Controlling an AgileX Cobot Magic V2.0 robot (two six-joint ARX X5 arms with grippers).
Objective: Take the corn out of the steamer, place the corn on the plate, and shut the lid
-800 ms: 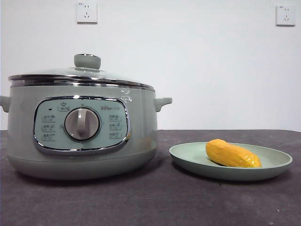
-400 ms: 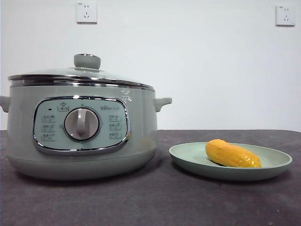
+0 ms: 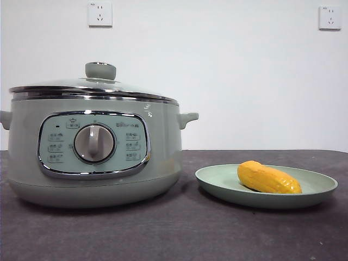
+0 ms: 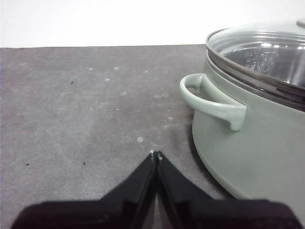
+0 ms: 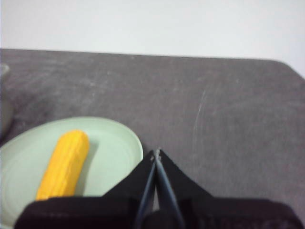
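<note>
The sage-green steamer (image 3: 95, 147) stands at the left of the front view with the glass lid (image 3: 92, 87) resting on it, knob up. The yellow corn (image 3: 268, 178) lies on the pale green plate (image 3: 217, 182) to the steamer's right. My left gripper (image 4: 156, 154) is shut and empty, low over the table beside the steamer (image 4: 257, 148) and its side handle (image 4: 209, 101); the lid (image 4: 267, 52) shows there too. My right gripper (image 5: 156, 152) is shut and empty, just beside the plate (image 5: 114, 148) that holds the corn (image 5: 64, 164). Neither arm shows in the front view.
The dark grey table (image 3: 179, 234) runs to a white wall with two sockets (image 3: 100, 14). Its far edge shows in the left wrist view (image 4: 95, 46). A rounded table corner shows in the right wrist view (image 5: 286, 64).
</note>
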